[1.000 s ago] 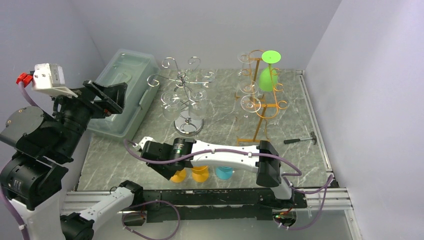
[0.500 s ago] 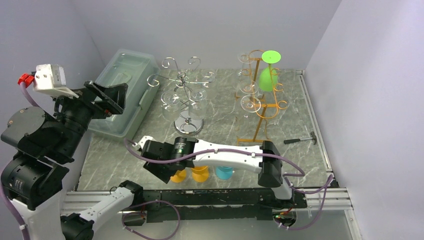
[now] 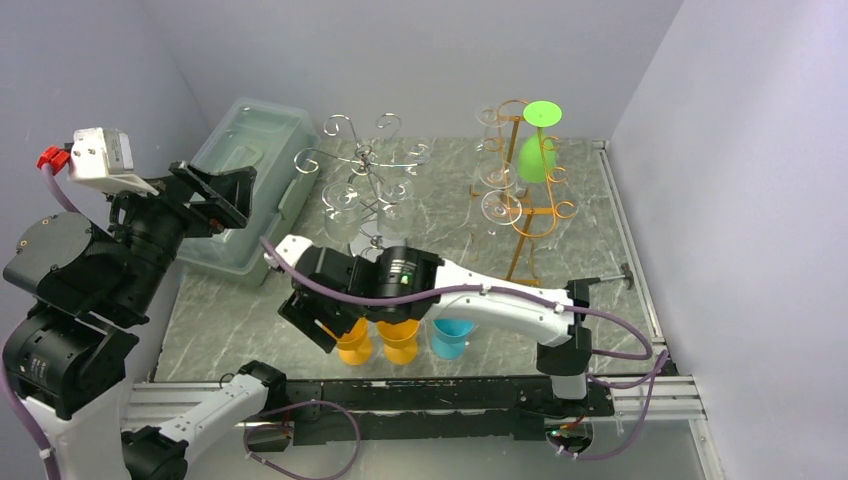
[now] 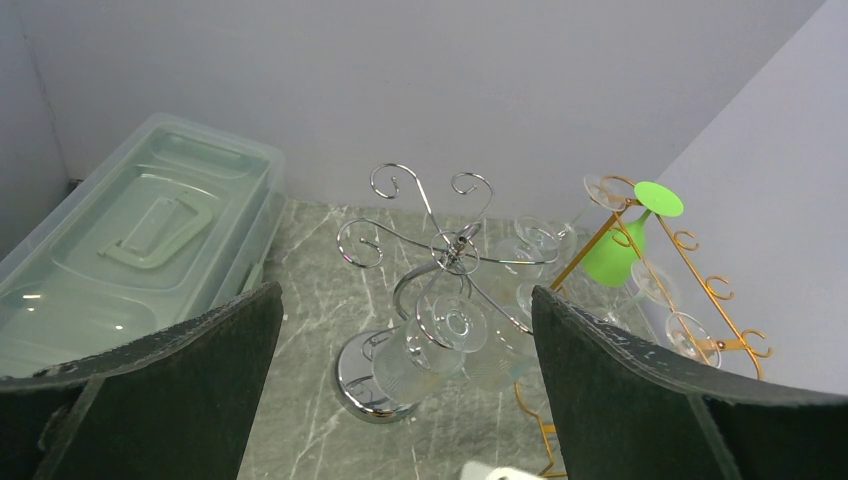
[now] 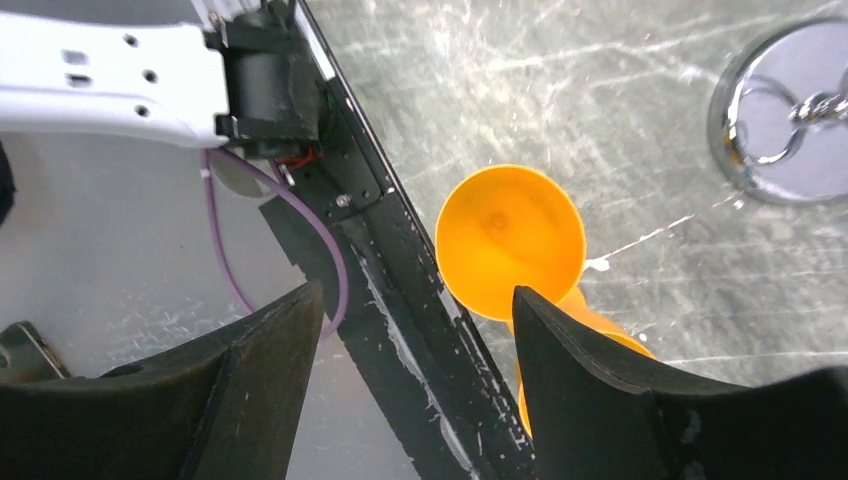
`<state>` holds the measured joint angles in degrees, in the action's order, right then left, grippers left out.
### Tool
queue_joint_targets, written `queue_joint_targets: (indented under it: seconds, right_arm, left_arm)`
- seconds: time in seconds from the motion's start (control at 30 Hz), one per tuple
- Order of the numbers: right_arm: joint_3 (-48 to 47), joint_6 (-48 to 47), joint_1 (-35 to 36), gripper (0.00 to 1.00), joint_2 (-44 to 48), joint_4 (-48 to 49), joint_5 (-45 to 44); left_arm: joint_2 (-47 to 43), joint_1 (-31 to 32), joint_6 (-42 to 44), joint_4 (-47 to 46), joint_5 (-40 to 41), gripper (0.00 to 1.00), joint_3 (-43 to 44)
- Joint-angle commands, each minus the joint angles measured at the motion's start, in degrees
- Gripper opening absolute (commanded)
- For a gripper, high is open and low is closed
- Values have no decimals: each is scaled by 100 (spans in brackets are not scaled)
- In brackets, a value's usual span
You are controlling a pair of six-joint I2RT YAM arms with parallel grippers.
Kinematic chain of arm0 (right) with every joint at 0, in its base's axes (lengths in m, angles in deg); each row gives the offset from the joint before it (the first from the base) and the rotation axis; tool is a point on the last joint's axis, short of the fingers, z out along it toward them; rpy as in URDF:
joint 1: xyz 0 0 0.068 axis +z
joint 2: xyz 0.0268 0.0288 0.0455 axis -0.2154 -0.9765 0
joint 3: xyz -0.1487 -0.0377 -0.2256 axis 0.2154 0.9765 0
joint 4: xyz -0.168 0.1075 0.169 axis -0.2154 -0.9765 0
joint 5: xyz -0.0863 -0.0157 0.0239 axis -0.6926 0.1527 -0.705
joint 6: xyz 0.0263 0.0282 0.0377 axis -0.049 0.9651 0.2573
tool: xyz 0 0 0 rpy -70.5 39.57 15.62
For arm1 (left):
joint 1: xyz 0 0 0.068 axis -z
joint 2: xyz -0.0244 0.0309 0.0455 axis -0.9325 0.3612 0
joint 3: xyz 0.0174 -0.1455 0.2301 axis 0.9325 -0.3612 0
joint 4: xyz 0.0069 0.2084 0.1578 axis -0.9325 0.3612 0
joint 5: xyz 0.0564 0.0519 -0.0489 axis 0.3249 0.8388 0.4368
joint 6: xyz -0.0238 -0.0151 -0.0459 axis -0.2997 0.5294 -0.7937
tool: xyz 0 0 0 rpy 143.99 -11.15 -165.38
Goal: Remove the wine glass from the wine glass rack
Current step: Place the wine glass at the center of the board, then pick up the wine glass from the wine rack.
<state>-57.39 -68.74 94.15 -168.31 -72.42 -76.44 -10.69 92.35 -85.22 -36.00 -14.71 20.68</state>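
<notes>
Top external: green wine glass (image 3: 536, 158) upside down, stem upright.

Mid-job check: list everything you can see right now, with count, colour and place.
Silver rack: one, chrome, back centre.
Clear glasses: several, hanging on the silver rack.
Gold rack: one, back right.
Green wine glass: one, hanging upside down on the gold rack.
Other clear glasses: several, on the gold rack.
Lidded bin: one, clear, back left.
Orange cups: two, near edge.
Blue cup: one, beside them.
Hammer: one, right side, partly hidden.
Table: grey marble.
Left arm: raised at left, jaws open.
Right arm: reaching left over the cups, jaws open.
</notes>
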Motion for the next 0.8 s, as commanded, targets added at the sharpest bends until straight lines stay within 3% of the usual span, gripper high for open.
queue_joint_targets:
  seconds: [0.0, 0.2, 0.37, 0.67, 0.77]
  right_arm:
    - [-836, -216, -199, 73, 375, -354, -378]
    - [-1767, -413, -736, 75, 576, -433, -628]
    - [-1570, -510, -1571, 77, 1183, 101, -995]
    - [-1520, -795, -3752, 83, 1565, 669, -1424]
    - [-1404, -674, -4682, 84, 1604, 739, -1165]
  left_arm:
    - [57, -15, -73, -155, -12, 100, -10]
    - [120, -15, -91, -169, -55, 100, -15]
    - [243, -15, -99, -180, -120, 99, -32]
    - [471, -17, -109, -275, -290, 99, -171]
    - [568, -15, -134, -294, -394, 100, -222]
